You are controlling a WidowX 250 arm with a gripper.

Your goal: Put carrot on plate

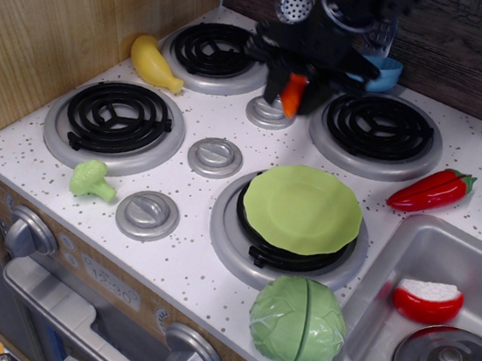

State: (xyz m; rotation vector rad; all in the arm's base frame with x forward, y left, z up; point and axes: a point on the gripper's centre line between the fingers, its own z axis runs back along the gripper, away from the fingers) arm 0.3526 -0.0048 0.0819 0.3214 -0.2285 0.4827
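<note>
My gripper point(294, 88) is clenched on the carrot point(293, 96), which hangs point-down above the surface between the two rear burners. The plate point(302, 209) lies nearer the camera and slightly right, on the front burner point(233, 232).

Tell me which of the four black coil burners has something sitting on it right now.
The front-right black coil burner, nearest the green cabbage: the round light-green plastic plate rests on it. The other three burners are bare.

My arm reaching in from top, tool point(294, 88) pointing down, clamped on carrot point(293, 96), held clear above counter.
</note>
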